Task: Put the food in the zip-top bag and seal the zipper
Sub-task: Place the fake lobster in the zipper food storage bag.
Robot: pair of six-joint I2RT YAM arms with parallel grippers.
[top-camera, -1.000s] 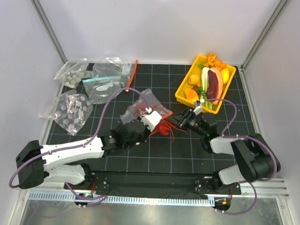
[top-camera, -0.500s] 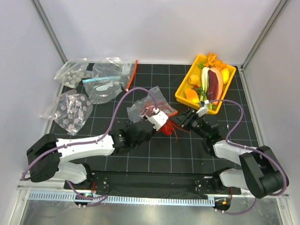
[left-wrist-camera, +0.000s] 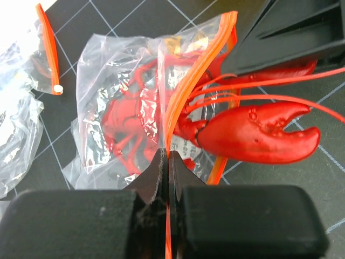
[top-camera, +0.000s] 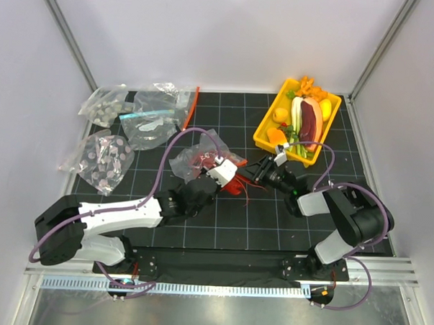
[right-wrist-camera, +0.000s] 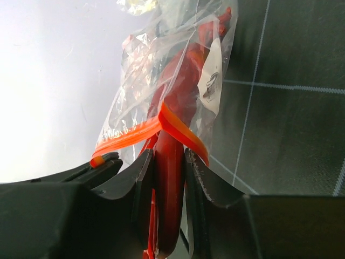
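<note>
The red lobster [top-camera: 236,186] lies mid-table with its body inside the clear zip-top bag [top-camera: 194,160] and one big claw [left-wrist-camera: 259,136] still outside the mouth. My left gripper [top-camera: 227,171] is shut on the bag's red-orange zipper [left-wrist-camera: 186,89], its jaws [left-wrist-camera: 166,154] pinching the strip's near end. From the right, my right gripper [top-camera: 258,171] is shut on a red lobster claw [right-wrist-camera: 170,178], right at the bag [right-wrist-camera: 172,65] mouth where the zipper [right-wrist-camera: 143,131] folds over it. The other toy food pieces sit in the yellow tray [top-camera: 264,128].
The yellow tray at the back right holds fruit pieces, a dark red slab and a leek. Bags of grey discs [top-camera: 98,157] and a clear bag with white pieces [top-camera: 158,115] lie at the back left. An empty clear bag with an orange zipper [top-camera: 193,107] lies beside them.
My left gripper moved right with the bag mouth, then back left a little. More of the lobster's red now shows inside the bag. The right arm's elbow swung while its gripper stayed on the claw.
</note>
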